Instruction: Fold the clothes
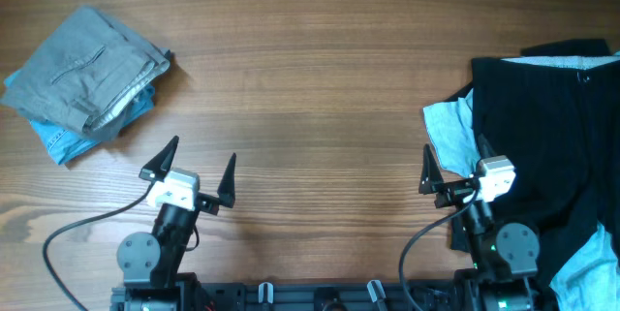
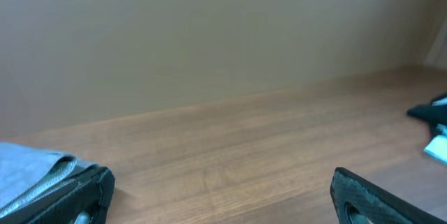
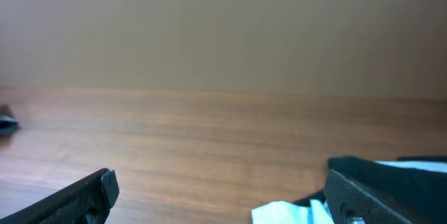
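The large black garment (image 1: 547, 127) lies spread at the table's right edge, with pale lining at its top. A pale blue T-shirt (image 1: 448, 125) sticks out from under its left side. Folded grey trousers (image 1: 87, 69) lie at the far left on a blue piece (image 1: 60, 141). My left gripper (image 1: 201, 156) is open and empty over bare wood. My right gripper (image 1: 453, 161) is open and empty, with its right finger at the black garment's left edge. The right wrist view shows the T-shirt (image 3: 279, 213) and black cloth (image 3: 412, 175) beside the open jaws (image 3: 220, 192). The left wrist jaws (image 2: 220, 196) are open.
The wooden table (image 1: 310, 88) runs between the two piles. In the left wrist view grey cloth (image 2: 28, 168) shows at the left and the black garment (image 2: 429, 112) far right. Both arm bases and cables sit at the front edge.
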You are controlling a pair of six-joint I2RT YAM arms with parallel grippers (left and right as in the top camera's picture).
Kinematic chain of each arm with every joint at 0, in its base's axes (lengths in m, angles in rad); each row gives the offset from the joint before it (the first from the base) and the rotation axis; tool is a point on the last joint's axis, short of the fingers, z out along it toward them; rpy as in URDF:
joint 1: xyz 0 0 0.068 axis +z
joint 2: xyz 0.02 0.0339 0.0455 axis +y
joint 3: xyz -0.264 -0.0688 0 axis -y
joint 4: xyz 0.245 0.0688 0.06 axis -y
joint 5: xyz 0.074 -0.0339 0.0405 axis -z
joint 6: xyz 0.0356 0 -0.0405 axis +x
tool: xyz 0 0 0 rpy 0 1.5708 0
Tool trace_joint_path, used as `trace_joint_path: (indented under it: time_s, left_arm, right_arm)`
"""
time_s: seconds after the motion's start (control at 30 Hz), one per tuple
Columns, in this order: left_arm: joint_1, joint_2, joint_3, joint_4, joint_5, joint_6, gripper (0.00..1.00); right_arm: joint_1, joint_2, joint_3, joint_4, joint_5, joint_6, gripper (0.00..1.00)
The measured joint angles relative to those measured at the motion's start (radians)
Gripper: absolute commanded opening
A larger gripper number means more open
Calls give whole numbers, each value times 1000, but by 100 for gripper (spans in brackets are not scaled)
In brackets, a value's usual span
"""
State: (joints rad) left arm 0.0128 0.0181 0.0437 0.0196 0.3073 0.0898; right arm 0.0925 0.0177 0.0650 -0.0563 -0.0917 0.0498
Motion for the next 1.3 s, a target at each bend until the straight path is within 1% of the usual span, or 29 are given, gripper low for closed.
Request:
trace_joint_path:
  time_s: [0.07,0.13,0.17,0.23,0.3,0.33,0.4,0.43,0.47,0.5,0.57,0.6,0.67,0.73,0.8,0.87,0.93,0.97,1.03,1.13,1.17,1.2,1.23,1.3]
  left_arm:
    - [0,27,58,-43,-19,-37,100]
    - [0,114,169,-138,-37,-60,100]
    - [0,177,227,-166,-43,-69,100]
    - [0,356,394,-270,-54,-89,100]
    - [0,522,547,-356,-57,-103,100]
    - [0,622,650,-432,-56,-108,100]
    - [0,780,806,-544,-47,-115,100]
    - [0,861,893,-620,-39,-117,100]
    - [0,930,961,-654,-28,-119,100]
    - [0,1027,1064,-735,-4,-122,100]
    - [0,1132,1170,-803,47,-123,100]
    - [0,1168,1201,-820,68,-123,100]
    - [0,1228,1244,-834,103,-123,100]
    - [0,1251,1248,-860,115,-123,100]
    - [0,1256,1248,-880,130,-123,100]
    - [0,1255,1248,-890,153,-123,100]
    - [0,1255,1248,-899,171,-124,100]
    - [0,1255,1248,-899,175,-124,100]
    - [0,1255,1248,-900,180,-124,100]
    - [0,1255,1248,-903,187,-124,100]
    - [0,1255,1248,-903,189,-124,100]
    - [0,1255,1248,-903,189,-124,100]
    - [0,1255,1248,-903,189,-124,100]
    - [0,1255,1248,-903,189,-124,100]
  right_arm:
    - [0,29,81,-77,-8,38,100]
    - [0,101,189,-173,-16,69,100]
    - [0,166,260,-236,-21,86,100]
    - [0,286,364,-324,-27,103,100]
    - [0,477,511,-450,-32,106,100]
    - [0,562,576,-502,-35,103,100]
    - [0,769,764,-674,-39,87,100]
    - [0,863,855,-737,-43,82,100]
    - [0,955,943,-791,-53,79,100]
    - [0,1055,1048,-863,-77,76,100]
    - [0,1215,1213,-947,-158,76,100]
    - [0,1268,1265,-980,-199,69,100]
    - [0,1373,1353,-994,-256,58,100]
    - [-19,1440,1382,-921,-253,90,99]
    - [-65,1489,1386,-843,-175,161,91]
    - [-140,1557,1393,-772,-82,229,86]
    - [-219,1650,1397,-753,-24,267,68]
    - [-243,1689,1397,-758,-10,277,63]
    - [-273,1762,1398,-780,11,294,60]
    - [-294,1896,1398,-784,14,257,57]
    - [-294,1928,1398,-771,10,237,54]
    - [-294,1983,1398,-746,6,198,54]
    - [-294,2002,1398,-742,9,190,54]
    - [-294,2037,1398,-727,32,183,41]
